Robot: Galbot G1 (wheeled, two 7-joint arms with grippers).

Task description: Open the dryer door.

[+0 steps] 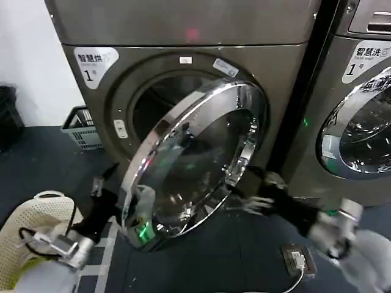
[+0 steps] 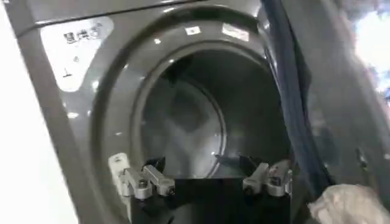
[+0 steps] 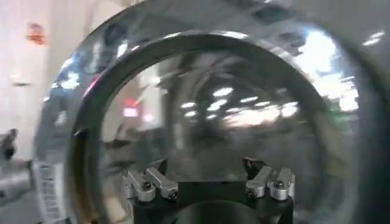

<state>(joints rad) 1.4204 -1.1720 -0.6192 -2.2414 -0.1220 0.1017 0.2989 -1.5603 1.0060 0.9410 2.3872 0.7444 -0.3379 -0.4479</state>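
The dryer door stands swung out from the bronze-grey machine marked "1", hinged on its right side, its chrome rim and dark glass angled toward me and the drum opening bare behind it. My right gripper sits just beside the door's lower right rim; from the wrist its jaws are spread, with the glass close in front and nothing between them. My left gripper hovers low by the door's free left edge, jaws spread too, facing the open drum. Left of the machine, a grey basket rests on the dark floor. On the right, the neighbouring washer keeps its own chrome door closed.
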